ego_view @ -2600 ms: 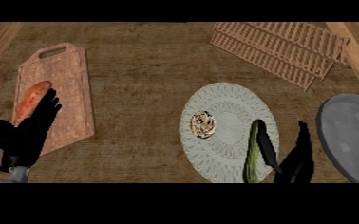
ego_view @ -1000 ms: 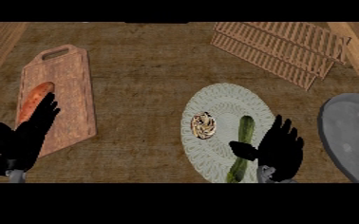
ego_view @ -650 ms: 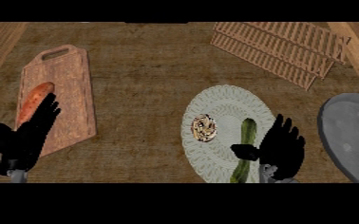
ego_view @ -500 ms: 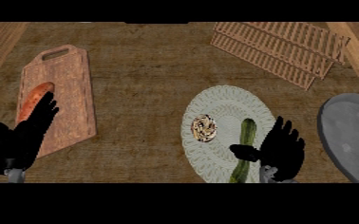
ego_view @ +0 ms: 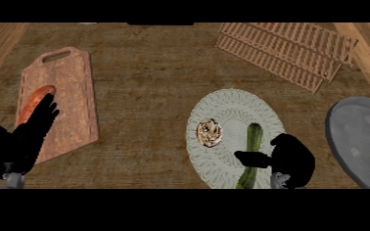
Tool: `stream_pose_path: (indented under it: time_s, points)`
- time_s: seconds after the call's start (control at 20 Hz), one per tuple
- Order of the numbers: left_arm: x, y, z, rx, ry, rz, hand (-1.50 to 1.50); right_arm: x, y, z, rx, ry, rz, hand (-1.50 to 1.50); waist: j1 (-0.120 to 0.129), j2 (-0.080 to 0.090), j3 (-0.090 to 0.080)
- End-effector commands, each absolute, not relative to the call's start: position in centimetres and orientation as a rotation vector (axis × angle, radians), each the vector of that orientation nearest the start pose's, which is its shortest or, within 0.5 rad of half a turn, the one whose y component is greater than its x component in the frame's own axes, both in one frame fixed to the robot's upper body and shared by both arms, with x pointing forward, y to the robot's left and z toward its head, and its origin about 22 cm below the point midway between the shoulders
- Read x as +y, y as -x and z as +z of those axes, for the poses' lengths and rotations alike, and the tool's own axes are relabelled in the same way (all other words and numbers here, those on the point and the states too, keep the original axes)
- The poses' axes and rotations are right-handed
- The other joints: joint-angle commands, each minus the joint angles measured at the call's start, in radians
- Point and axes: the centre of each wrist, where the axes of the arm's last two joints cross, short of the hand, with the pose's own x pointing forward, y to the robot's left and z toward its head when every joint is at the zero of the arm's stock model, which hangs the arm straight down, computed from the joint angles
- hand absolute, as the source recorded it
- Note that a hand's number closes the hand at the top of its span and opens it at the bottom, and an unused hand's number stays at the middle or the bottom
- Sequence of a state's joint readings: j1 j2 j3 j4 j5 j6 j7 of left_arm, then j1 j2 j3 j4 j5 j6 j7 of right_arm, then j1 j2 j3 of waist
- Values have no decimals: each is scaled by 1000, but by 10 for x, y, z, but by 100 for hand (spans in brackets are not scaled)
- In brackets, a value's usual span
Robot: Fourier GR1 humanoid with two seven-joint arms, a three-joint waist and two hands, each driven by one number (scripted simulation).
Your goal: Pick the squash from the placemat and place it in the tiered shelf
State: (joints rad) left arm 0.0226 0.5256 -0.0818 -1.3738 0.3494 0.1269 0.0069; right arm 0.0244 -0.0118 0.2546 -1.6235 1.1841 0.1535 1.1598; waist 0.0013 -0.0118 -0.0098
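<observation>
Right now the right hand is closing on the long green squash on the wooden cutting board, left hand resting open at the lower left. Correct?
Not quite. The long green squash lies on the round pale placemat, not the wooden cutting board, as the head view shows. The rest holds: the right hand curls round it, and the left hand rests open at the lower left.
</observation>
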Motion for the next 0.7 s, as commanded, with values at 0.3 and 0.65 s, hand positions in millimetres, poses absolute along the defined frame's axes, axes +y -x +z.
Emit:
stream_pose_path:
  time_s: [0.3,0.65]
  points:
    - [360,-235,8,-1336,-263,-42,0,-168,-232,-12,-311,1249,601,150,3,12,10]
    - [352,-222,-3,-1345,-270,-51,0,-152,-231,45,-393,1362,568,150,1,10,9]
